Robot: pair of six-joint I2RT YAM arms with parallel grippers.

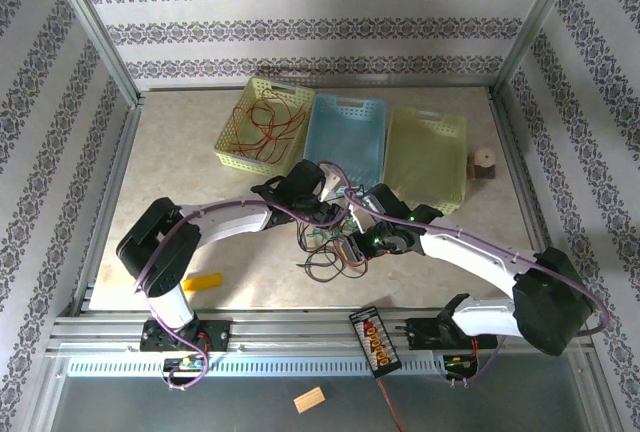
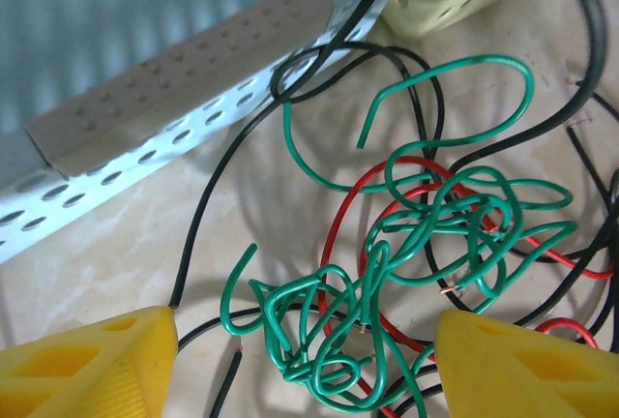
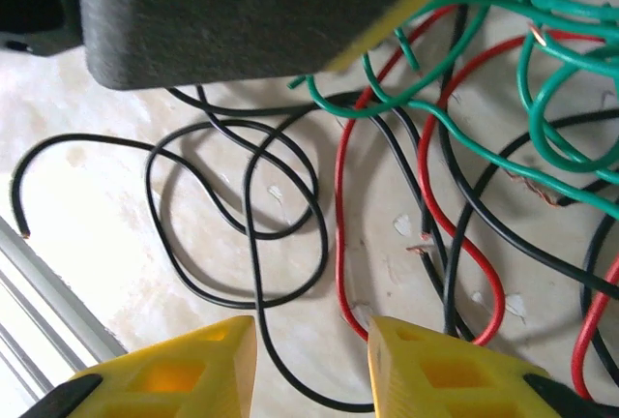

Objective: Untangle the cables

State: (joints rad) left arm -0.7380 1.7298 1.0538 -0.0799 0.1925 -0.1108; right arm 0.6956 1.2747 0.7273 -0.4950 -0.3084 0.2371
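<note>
**Untangling, mid-task.** Tangled red, green and black cables (image 1: 325, 262) lie on the bench (image 1: 170, 162), near the blue basket (image 1: 345, 132). Left end effector (image 2: 305, 329): fingers spread wide, with the green knot (image 2: 406, 263) between them. Right end effector (image 3: 311, 333): fingers apart, straddling a black strand (image 3: 250, 253).

This is looking like a robot lab cell: aluminium posts (image 1: 93, 30) are framing a table (image 1: 170, 162), patterned panels (image 1: 300, 22) are walling it in, and two arms (image 1: 225, 218) are sitting bolted to a rail (image 1: 290, 332).
</note>
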